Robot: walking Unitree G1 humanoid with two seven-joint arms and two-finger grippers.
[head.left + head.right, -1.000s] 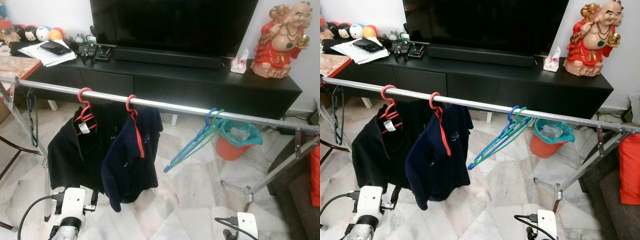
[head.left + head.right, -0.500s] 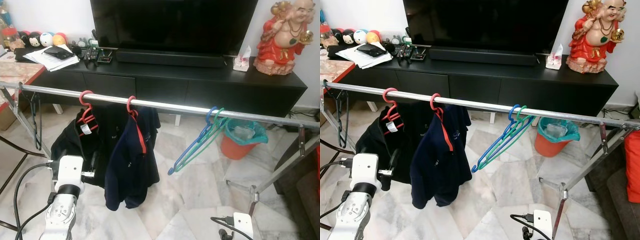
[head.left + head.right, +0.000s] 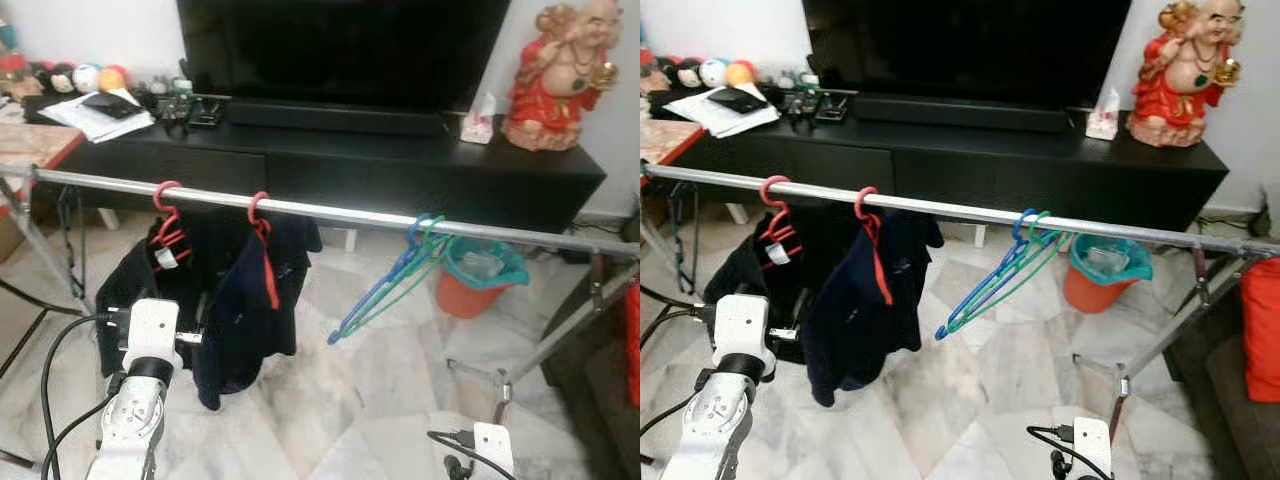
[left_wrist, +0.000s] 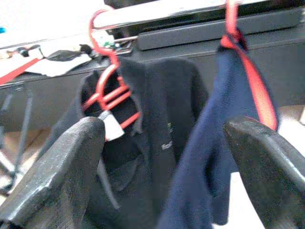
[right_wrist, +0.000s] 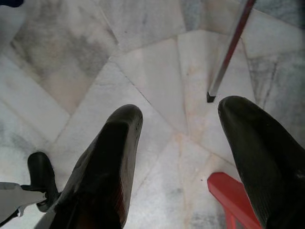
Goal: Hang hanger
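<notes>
A metal rail (image 3: 330, 213) crosses in front of me. Two red hangers hang on its left part, one (image 3: 165, 212) carrying a black shirt (image 3: 135, 290), the other (image 3: 259, 212) a navy shirt (image 3: 245, 320). Further right, an empty blue hanger (image 3: 385, 285) and a green one (image 3: 425, 255) hang together, tilted. My left arm (image 3: 150, 335) is raised in front of the shirts. In the left wrist view my left gripper (image 4: 162, 162) is open, with both shirts close ahead between its fingers (image 4: 52, 176). My right gripper (image 5: 186, 157) is open and empty, pointing at the floor.
Behind the rail stands a black TV cabinet (image 3: 400, 170) with a TV, papers and a red statue (image 3: 555, 75). An orange bin (image 3: 478, 280) sits beyond the rail. The rack's leg (image 3: 555, 335) slants down at right. A red object (image 5: 233, 200) lies by the right gripper.
My left arm has come up from the bottom edge to just before the hanging shirts. The navy shirt has swung a little. The camera shifted slightly; the right arm stays low.
</notes>
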